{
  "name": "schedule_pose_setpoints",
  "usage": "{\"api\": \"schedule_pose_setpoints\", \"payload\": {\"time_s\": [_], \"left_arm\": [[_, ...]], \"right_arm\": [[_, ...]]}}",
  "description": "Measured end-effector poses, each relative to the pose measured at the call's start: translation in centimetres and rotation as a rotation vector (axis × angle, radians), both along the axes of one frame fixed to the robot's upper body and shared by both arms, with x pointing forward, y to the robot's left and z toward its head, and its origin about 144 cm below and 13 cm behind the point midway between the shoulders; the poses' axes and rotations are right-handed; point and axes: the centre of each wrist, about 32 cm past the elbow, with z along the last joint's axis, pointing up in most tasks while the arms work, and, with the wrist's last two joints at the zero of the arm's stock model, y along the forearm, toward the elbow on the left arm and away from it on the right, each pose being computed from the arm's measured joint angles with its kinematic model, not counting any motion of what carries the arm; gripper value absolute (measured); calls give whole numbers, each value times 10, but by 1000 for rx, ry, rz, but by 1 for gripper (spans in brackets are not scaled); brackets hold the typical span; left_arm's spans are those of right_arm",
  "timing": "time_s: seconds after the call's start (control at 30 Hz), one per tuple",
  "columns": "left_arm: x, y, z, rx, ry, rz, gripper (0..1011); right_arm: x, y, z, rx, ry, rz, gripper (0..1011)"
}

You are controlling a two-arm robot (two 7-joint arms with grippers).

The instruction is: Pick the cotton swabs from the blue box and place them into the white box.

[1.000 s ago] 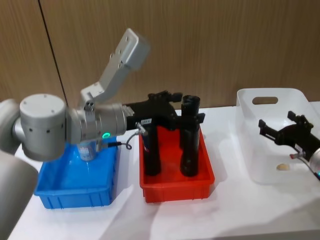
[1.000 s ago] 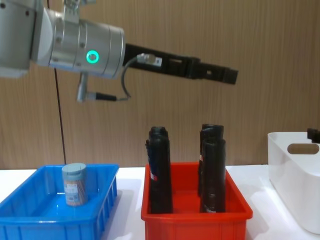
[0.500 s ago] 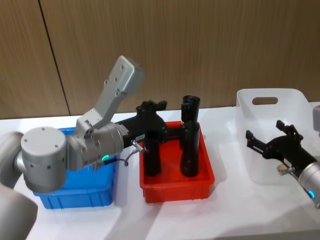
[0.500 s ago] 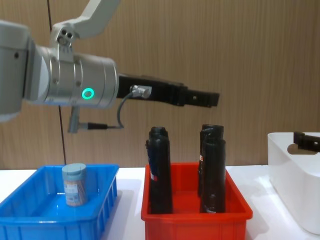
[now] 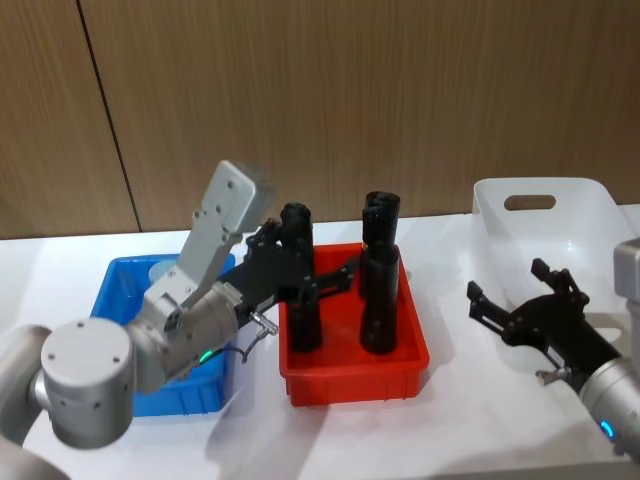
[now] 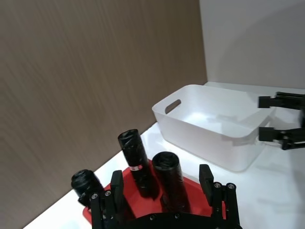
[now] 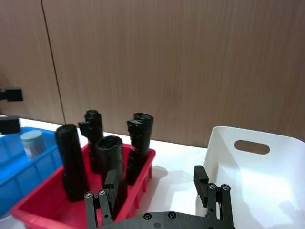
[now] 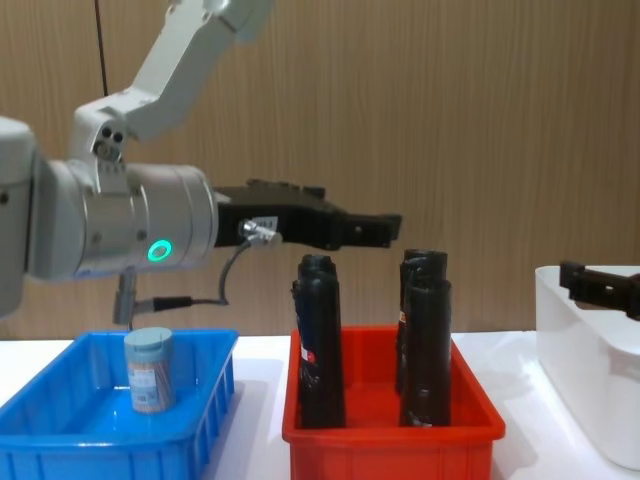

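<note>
Left claw (image 6: 160, 175) released over red bin (image 8: 390, 446). Right claw (image 7: 156, 175) released, empty, near white box (image 5: 540, 190). One cotton swabs tub (image 8: 148, 372) upright in blue box (image 8: 60, 442).

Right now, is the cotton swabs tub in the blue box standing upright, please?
Upright: the cotton swabs tub stands lid-up on the blue box floor.

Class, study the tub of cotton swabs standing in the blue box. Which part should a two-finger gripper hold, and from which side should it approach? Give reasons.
Probably from above, closing on opposite sides of the cotton swabs tub, on its round body just below the lid. It stands upright, and the walls of the blue box hinder a low sideways approach.
</note>
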Motion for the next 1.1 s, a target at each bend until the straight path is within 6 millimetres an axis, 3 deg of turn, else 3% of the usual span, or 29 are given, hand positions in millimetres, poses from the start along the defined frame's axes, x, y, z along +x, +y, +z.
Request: {"api": "schedule_pose_setpoints", "payload": {"time_s": [0.37,0.83,1.1], "left_arm": [[-24,-1,-24,-18,-65,116,1003],[-54,-2,-49,-49,-133,245,1003],[-61,-2,-54,-59,-149,272,1003]], "right_arm": [[-26,17,5,21,-17,12,1001],[-28,18,5,24,-19,12,1001],[-28,18,5,24,-19,12,1001]]}}
